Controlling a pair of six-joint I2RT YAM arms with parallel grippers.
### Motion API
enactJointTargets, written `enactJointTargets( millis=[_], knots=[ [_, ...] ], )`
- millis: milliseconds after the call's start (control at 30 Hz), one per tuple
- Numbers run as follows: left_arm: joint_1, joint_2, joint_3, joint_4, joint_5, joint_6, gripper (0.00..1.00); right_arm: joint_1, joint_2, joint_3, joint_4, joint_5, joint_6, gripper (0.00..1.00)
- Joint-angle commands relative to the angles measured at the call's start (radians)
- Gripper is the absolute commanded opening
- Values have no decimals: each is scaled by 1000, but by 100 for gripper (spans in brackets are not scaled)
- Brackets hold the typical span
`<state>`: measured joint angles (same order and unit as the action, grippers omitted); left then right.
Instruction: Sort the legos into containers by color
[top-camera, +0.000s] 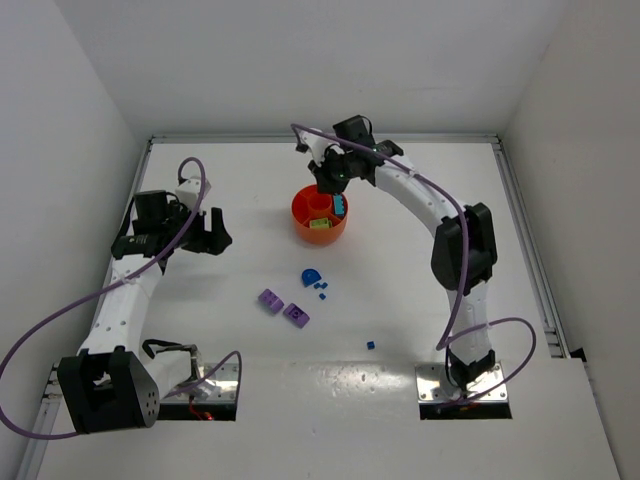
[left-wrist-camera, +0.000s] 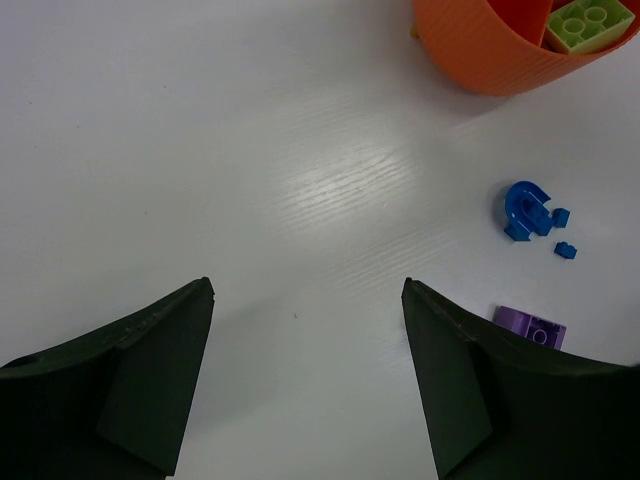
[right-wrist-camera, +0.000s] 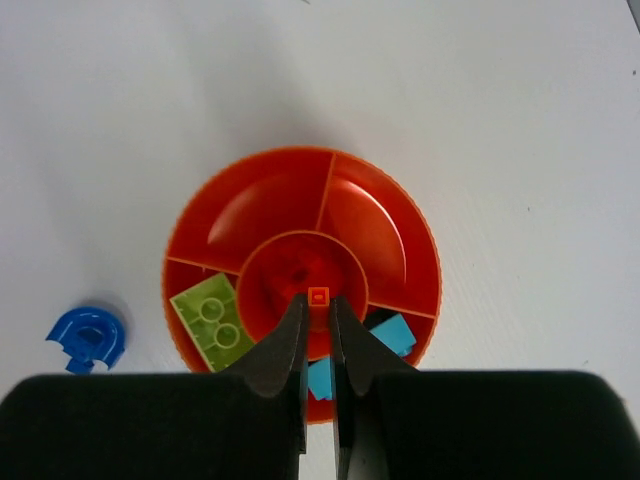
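Orange plastic bowl (top-camera: 318, 238) is standing on the white table (top-camera: 400, 300), toward the far side. The right gripper (right-wrist-camera: 319, 306) is hanging straight over the round cup in the middle of the bowl. Its fingers are pinching a tiny orange brick (right-wrist-camera: 319, 296) at their tips.

A lime brick (right-wrist-camera: 212, 320) is lying in one wedge of the bowl. Teal bricks (right-wrist-camera: 396, 335) are lying in another wedge, partly hidden behind the fingers.

The left gripper (left-wrist-camera: 305, 290) is hovering over bare table to the left of the bowl, with jaws spread wide and nothing between them.

Near the bowl, a blue rounded piece (top-camera: 311, 275) is lying on the table with small blue bricks (top-camera: 321, 291) just beside it. Two purple bricks (top-camera: 270, 299) are lying a little nearer to the arms. One more blue brick (top-camera: 370, 345) is lying apart from the others.
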<state>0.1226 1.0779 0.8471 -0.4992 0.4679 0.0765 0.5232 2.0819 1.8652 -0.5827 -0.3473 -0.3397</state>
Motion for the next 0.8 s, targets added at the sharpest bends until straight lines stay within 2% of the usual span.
enactJointTargets(
  millis=[0,433,533,567,767],
  knots=[
    [9,-15,20,31,17,-7,82,-9,7,42,3,-2,21,0],
    [9,14,29,31,17,-17,82,-28,46,52,-35,-12,21,3],
    [9,14,29,22,17,-17,82,-28,46,43,-45,-12,21,10],
    [9,14,29,22,17,-17,82,-28,46,43,-45,-21,21,15],
    [9,14,29,22,17,-7,82,-28,37,34,-45,-30,21,32]
  ],
)
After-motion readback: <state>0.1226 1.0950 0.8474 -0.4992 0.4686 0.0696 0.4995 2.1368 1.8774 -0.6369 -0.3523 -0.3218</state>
